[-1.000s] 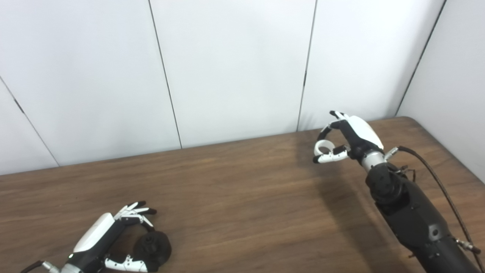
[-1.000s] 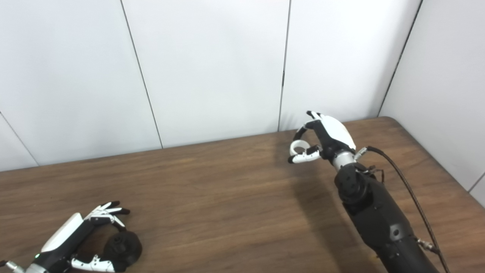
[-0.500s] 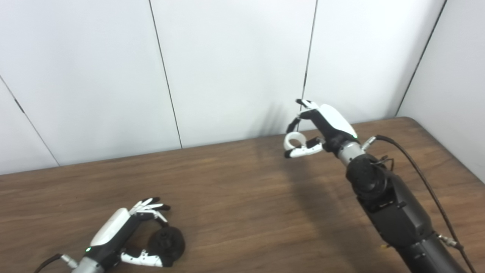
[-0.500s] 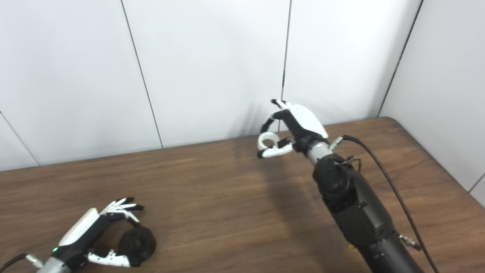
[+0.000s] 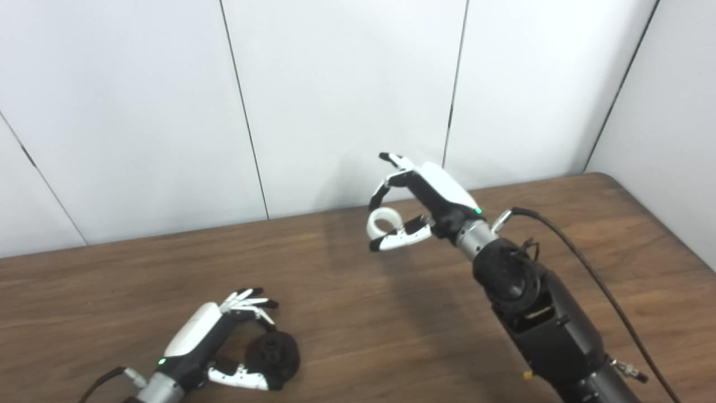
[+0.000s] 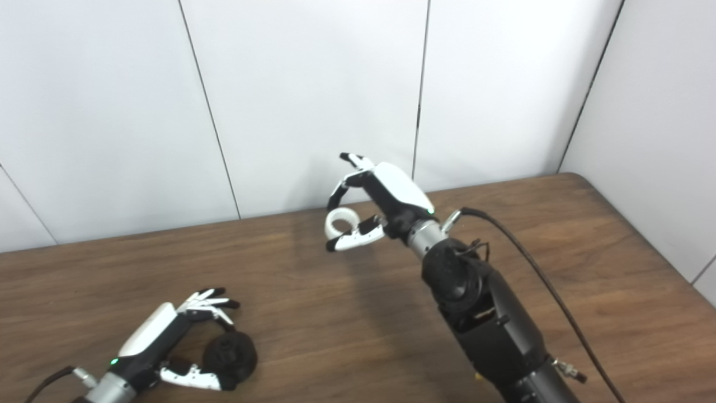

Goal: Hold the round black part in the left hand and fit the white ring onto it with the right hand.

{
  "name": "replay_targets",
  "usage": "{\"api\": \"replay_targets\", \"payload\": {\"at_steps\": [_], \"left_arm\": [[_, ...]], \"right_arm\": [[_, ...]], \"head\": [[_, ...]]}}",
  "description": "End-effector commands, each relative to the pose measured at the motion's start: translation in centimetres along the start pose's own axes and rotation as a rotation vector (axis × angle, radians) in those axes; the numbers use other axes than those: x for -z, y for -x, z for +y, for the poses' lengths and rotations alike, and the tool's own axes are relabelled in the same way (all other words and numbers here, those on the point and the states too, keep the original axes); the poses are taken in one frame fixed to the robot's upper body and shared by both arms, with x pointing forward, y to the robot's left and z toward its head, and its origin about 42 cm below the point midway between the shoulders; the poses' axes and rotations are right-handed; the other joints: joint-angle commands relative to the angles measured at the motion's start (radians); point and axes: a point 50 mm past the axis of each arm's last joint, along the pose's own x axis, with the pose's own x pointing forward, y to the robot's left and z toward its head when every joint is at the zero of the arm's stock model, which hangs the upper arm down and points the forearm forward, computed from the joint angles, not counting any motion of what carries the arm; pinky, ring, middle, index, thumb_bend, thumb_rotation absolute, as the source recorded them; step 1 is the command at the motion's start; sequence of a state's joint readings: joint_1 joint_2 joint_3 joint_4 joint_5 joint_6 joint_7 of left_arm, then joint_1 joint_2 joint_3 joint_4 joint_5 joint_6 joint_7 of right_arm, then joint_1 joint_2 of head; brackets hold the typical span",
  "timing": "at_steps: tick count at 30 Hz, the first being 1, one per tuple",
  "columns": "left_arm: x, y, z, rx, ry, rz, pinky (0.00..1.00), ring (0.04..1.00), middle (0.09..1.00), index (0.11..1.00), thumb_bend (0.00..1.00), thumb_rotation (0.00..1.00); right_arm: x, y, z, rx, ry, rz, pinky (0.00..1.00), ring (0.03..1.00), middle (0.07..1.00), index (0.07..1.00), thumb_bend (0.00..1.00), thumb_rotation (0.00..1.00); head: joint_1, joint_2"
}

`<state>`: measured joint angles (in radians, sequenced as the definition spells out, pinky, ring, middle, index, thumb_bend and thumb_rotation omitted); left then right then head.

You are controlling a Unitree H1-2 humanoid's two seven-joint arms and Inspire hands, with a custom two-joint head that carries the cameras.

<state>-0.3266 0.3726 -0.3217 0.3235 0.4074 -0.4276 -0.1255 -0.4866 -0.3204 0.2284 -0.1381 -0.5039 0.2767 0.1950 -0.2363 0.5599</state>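
left hand (image 5: 221,344): low at near-left of tabletop (image 5: 347,313), fingers and thumb curled round the round black part (image 5: 273,354); fingertips over its top, thumb under its near edge; hand closed on it.
round black part: dark disc with a raised hub in the middle, at or just above the wood; can't tell if it's lifted clear. Face tilted up and toward the right.
right hand (image 6: 375,204): raised above the far middle of tabletop, near the wall; pinching the white ring (image 6: 340,220) between thumb and a finger, other fingers spread upward. Closed on ring.
white ring: small white band, hole visible, held in air at the tip of right hand, clear of the tabletop. Well apart from the black part, up and to its right. Not fitted.
right arm (image 5: 537,313): black forearm comes in from bottom right, angled up-left; black cable (image 5: 587,268) loops off the wrist along its right side.
left arm: only the wrist end in view, green light on it.
tabletop: dark wood grain; arm shadow falls under the right hand.
background: white wall panels (image 5: 347,95) with thin dark seams.
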Motion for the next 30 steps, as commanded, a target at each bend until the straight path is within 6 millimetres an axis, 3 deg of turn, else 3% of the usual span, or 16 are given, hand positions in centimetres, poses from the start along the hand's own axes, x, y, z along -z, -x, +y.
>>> {"api": "replay_targets", "payload": {"at_steps": [1,14,21,30], "left_arm": [[-0.8,-1.6,1.5,-0.023,-0.039,-0.026,1.00,0.953,0.815,0.473,0.52,0.05],[-1.8,-4.7,-0.7,-0.010,-0.051,-0.023,1.00,0.942,0.801,0.472,0.52,0.05],[-2.5,-6.0,-1.0,-0.016,-0.056,-0.037,1.00,0.943,0.797,0.471,0.52,0.05],[-4.2,-7.3,-1.4,-0.023,-0.051,-0.052,1.00,0.942,0.797,0.471,0.52,0.05]], "right_arm": [[-1.9,-0.2,-0.9,0.027,0.004,-0.108,1.00,1.000,0.983,0.477,0.51,0.13],[-4.0,0.9,2.0,-0.058,-0.072,-0.170,1.00,1.000,0.986,0.476,0.51,0.13],[-4.3,1.8,3.8,-0.114,-0.103,-0.181,1.00,1.000,0.981,0.476,0.51,0.13],[-4.7,2.2,4.6,-0.169,-0.124,-0.194,1.00,1.000,0.991,0.477,0.51,0.13]], "head": [[0.010,0.004],[0.071,0.026],[0.100,0.038],[0.150,0.072]]}}
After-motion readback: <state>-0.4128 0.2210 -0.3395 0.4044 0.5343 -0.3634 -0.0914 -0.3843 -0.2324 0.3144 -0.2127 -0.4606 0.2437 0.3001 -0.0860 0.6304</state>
